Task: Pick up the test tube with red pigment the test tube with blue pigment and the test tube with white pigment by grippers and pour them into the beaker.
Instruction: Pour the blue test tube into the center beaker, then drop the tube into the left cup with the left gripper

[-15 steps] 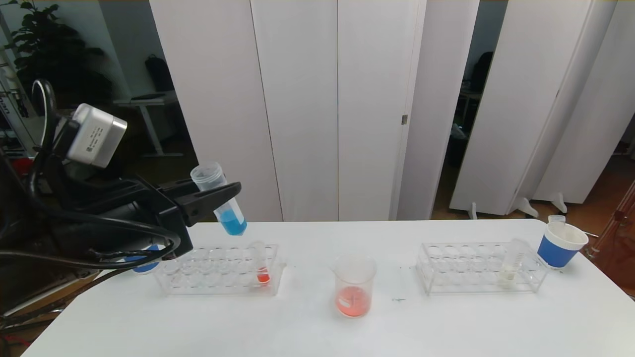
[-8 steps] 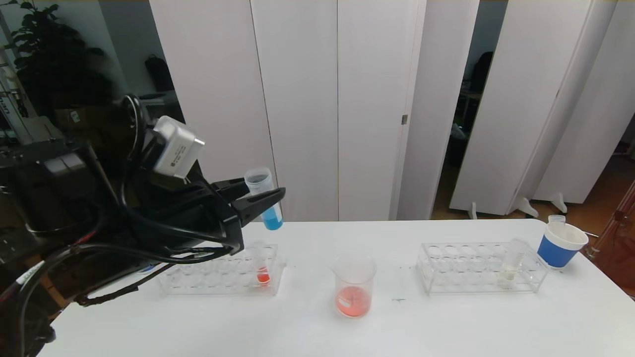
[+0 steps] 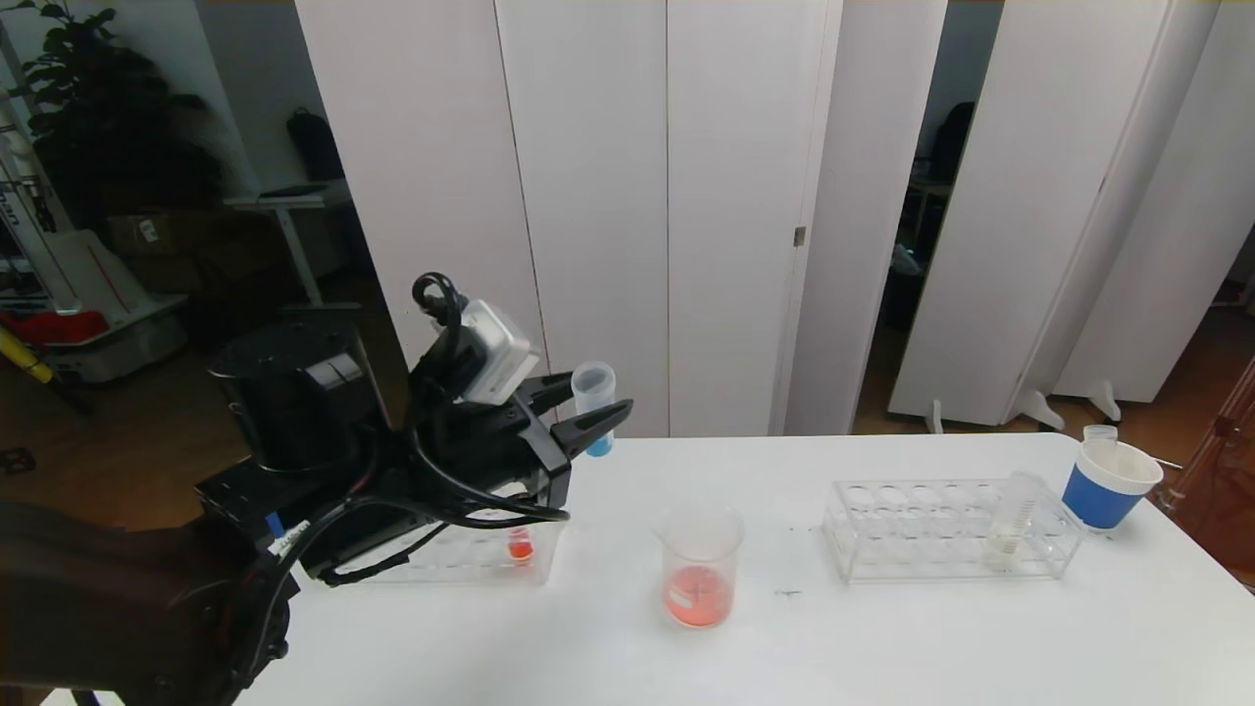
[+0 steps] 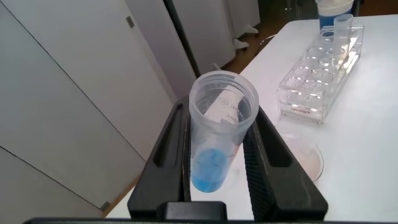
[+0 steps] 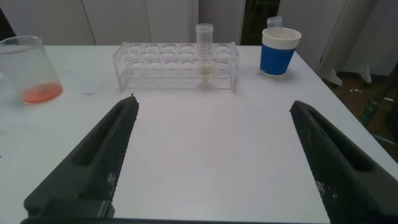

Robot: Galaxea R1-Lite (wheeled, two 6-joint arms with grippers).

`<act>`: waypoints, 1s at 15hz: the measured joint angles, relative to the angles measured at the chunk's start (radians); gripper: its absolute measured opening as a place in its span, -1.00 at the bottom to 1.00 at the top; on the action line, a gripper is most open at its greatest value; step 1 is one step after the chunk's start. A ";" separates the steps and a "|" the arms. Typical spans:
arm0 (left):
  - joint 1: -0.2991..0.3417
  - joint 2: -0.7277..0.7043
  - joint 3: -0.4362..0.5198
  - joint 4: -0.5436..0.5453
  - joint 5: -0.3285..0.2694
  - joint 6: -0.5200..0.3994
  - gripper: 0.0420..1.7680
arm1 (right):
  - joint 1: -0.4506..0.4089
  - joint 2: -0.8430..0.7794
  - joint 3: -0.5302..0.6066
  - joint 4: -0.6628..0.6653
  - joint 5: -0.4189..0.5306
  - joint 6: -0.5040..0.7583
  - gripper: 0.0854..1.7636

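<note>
Above the table's left side, our left gripper [image 3: 588,420], closed on the test tube with blue pigment [image 3: 594,407], has carried it rightward toward the beaker [image 3: 698,564]; pouring looks next. Our right gripper [image 5: 214,130] hovers open well short of the test tube with white pigment [image 5: 204,51].

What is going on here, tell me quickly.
The left end effector is shut on the test tube with blue pigment, holding it upright in the air above the table, between the left rack and the beaker. The beaker already holds orange-red liquid. The test tube with white pigment stands in the right rack, near a blue paper cup. The right end effector hangs open over the table, holding nothing.
</note>
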 joint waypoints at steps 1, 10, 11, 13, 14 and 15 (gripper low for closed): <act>-0.005 0.026 0.002 -0.016 0.006 0.028 -0.38 | 0.000 0.000 0.000 0.000 0.000 0.000 0.98; -0.051 0.171 -0.012 -0.142 0.009 0.310 -0.38 | 0.000 0.000 0.001 0.000 0.001 0.000 0.98; -0.058 0.184 -0.013 -0.166 0.008 0.327 -0.38 | 0.000 0.000 0.001 0.000 0.001 0.000 0.98; -0.063 0.212 -0.017 -0.177 0.010 0.408 -0.38 | 0.000 0.000 0.001 0.000 0.001 0.000 0.98; -0.066 0.224 -0.020 -0.179 0.010 0.429 -0.38 | 0.000 0.000 0.001 0.000 0.001 0.000 0.98; -0.068 0.238 -0.026 -0.181 0.010 0.448 -0.38 | -0.001 0.000 0.001 0.000 0.001 0.000 0.98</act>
